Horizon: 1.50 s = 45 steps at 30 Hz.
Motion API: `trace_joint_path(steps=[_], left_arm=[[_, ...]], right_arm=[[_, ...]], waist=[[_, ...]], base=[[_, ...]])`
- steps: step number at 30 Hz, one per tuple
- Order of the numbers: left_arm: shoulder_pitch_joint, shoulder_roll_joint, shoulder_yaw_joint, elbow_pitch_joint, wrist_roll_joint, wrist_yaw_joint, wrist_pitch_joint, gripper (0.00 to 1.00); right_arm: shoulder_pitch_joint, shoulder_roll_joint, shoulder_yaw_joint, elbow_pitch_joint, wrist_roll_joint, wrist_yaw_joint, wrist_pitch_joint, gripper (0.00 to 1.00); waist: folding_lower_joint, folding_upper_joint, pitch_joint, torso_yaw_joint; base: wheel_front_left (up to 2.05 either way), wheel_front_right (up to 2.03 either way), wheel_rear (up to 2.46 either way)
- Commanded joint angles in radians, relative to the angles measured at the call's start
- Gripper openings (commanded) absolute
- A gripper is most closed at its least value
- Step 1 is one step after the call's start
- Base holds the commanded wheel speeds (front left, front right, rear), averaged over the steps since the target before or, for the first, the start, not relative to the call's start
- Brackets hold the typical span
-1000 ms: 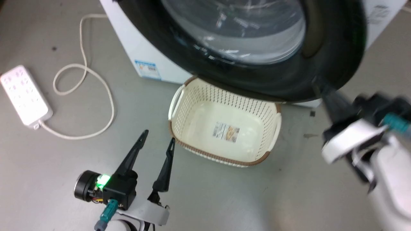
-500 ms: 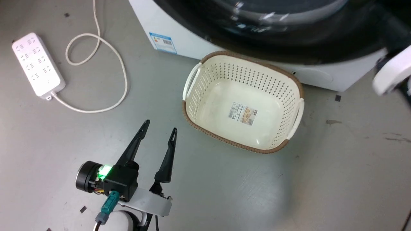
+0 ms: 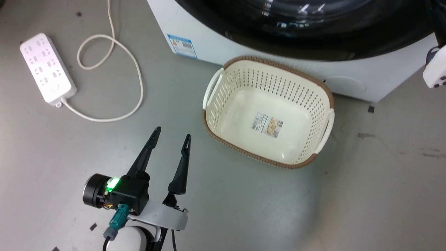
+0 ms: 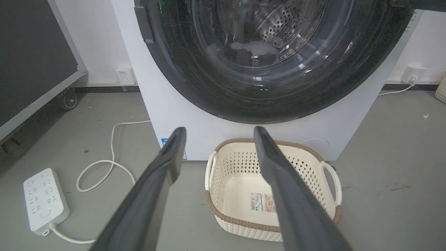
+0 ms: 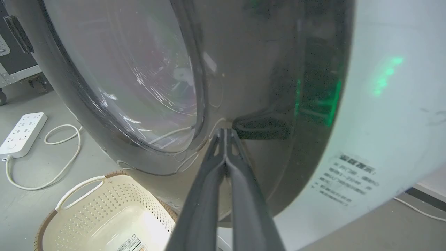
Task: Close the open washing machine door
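Washing machine door [image 3: 313, 42], one only, spans the top of the head view, against the white machine [image 3: 383, 69]. One cream basket [image 3: 264, 61] at centre holds only a sticker [image 3: 267, 124], its print unreadable. One power strip [image 3: 47, 68] lies upper left. Left gripper [image 3: 173, 132] fingers stand apart, empty; right gripper [image 5: 224, 131] fingers are together, tips touching the door.

Head view's top edge crops the washing machine door [image 3: 348, 45].
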Motion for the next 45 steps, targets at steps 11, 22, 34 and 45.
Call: trace_joint_path(steps=[11, 22, 34, 45], left_arm=[[0.073, -0.003, 0.044, 0.057, -0.016, 0.007, -0.004, 1.0], [0.199, 0.013, 0.083, 0.065, -0.031, -0.008, -0.004, 1.0], [0.238, 0.011, 0.109, 0.126, -0.052, -0.017, -0.004, 1.0], [0.214, 0.002, 0.112, 0.164, -0.061, -0.024, -0.004, 1.0]], right_arm=[[0.242, 0.011, -0.008, -0.015, -0.002, -0.02, -0.133, 1.0], [0.826, 0.282, -0.313, -0.515, -0.203, -0.02, -0.144, 1.0], [1.067, 0.408, -0.348, -0.681, -0.277, -0.02, -0.139, 1.0], [1.106, 0.412, -0.351, -0.639, -0.344, -0.02, -0.141, 1.0]], waist=[[0.0, -0.0001, -0.257, -0.064], [0.0, -0.0001, -0.421, -0.158], [0.0, -0.0001, -0.442, -0.19], [0.0, -0.0001, -0.437, -0.175]], base=[[0.0, 0.0, 0.0], [0.0, 0.0, 0.0], [0.0, 0.0, 0.0], [0.0, 0.0, 0.0]])
